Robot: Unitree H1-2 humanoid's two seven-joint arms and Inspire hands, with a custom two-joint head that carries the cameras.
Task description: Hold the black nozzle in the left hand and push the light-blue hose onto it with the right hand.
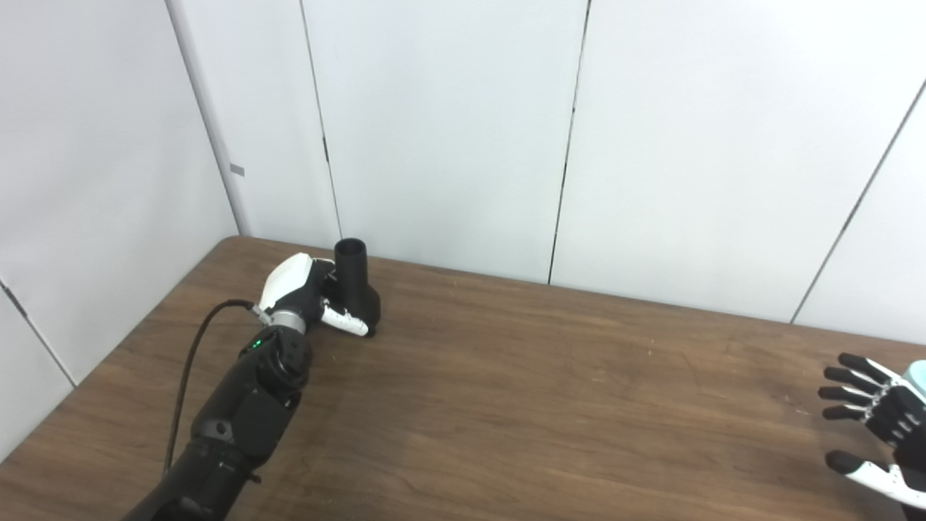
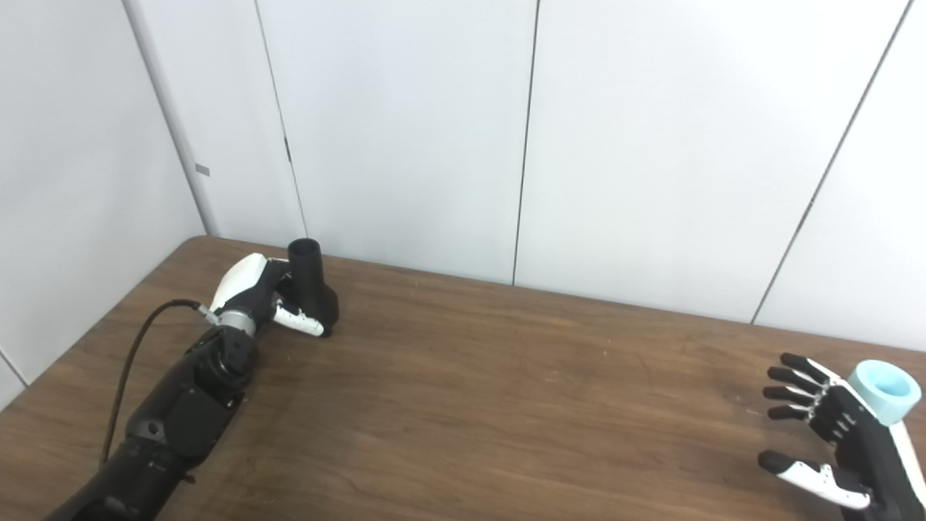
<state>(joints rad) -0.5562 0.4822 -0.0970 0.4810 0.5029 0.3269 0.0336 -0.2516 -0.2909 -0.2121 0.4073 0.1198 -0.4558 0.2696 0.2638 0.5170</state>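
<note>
I see my left hand (image 2: 264, 300) wrapped round the upright nozzle (image 2: 311, 286) far left; my right hand (image 2: 832, 441), fingers spread and empty, sits near right, the hose (image 2: 884, 391) just behind it.

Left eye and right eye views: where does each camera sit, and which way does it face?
Left eye view: head camera looking down at table and wall; left hand around nozzle, right hand cut off by the edge.
Right eye view: beside it, shifted right; hose behind the open right hand.
Shared: both arms, nozzle, table.
</note>
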